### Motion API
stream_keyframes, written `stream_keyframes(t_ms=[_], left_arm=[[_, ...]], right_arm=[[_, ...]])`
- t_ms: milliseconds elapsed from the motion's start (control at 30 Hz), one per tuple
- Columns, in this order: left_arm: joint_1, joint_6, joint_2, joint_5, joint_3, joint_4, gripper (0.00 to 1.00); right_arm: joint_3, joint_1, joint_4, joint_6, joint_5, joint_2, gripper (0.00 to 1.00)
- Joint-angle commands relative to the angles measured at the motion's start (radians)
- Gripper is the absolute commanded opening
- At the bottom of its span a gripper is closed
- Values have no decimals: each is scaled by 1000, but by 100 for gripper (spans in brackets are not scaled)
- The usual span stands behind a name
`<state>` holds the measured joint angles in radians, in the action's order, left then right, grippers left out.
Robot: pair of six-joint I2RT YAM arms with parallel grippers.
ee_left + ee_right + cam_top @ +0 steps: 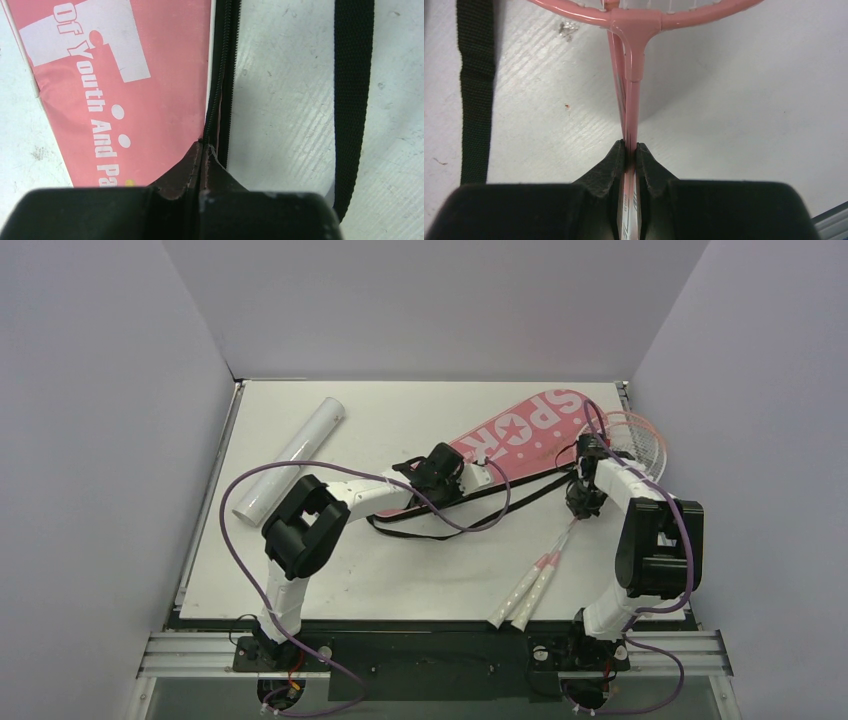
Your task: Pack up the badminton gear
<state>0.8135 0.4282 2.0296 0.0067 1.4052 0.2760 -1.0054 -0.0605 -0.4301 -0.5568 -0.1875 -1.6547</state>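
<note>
- left end effector (202, 159) is clenched on the zipper (223, 75) edge of the pink cover (515, 430), at the cover's narrow end; pads pressed together, seam runs into them
- right end effector (630, 150) is grasping both rackets (545, 565) by the shafts, just below the throat
- racket heads sit just beside the cover's wide end, cannot tell if they overlap it; handles point away from the cover toward the near desk (400, 580) edge
- white tube (290, 455) lies well left of the cover, nothing touching it
- black strap (352, 100) loops on the desk just near-side of the cover's narrow end
- step in hand, my read: open the cover so the rackets can go in; packing looks barely begun, nothing seen inside yet
- to do it well, the left should pinch only the top layer or the zip pull, not both layers, or the mouth will not open
- lift gently, the thin fabric could slip from the pads
- the right should keep the two shafts squeezed together and in line; they are thin and could scissor apart
- feed the heads toward the cover's wide end and keep the strap off that path, it can snag
- hidden: cannot tell if the zipper is open or closed, or if the pinch has one layer or two; zip pull not seen
- no shuttlecocks visible in any view
- tube ends hard to make out, cannot tell if capped
- racket heads partly behind the right arm in the top view, strings faint
</note>
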Motion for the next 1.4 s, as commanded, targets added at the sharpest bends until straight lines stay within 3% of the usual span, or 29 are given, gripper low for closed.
stream_keyframes(t_ms=[0,233,467,633,933,1200,1367], left_arm=[[-16,-45,-45,-57,11,-66,0],[-70,-121,-143,-115,-35,-65,0],[-171,-227,-338,-38,-132,31,0],[-187,-269,-482,-10,-237,101,0],[-227,-348,-545,67,-277,168,0],[-244,-377,-543,89,-242,180,0],[-244,-396,-547,108,-206,194,0]], right_arm=[[5,-17,-9,-25,-67,56,0],[-15,-21,-2,-23,-40,-3,0],[-59,14,15,-28,30,-57,2],[-103,81,30,-24,89,-70,16],[-122,234,20,-55,156,80,40],[-23,274,159,-265,370,207,51],[28,351,321,-395,458,164,53]])
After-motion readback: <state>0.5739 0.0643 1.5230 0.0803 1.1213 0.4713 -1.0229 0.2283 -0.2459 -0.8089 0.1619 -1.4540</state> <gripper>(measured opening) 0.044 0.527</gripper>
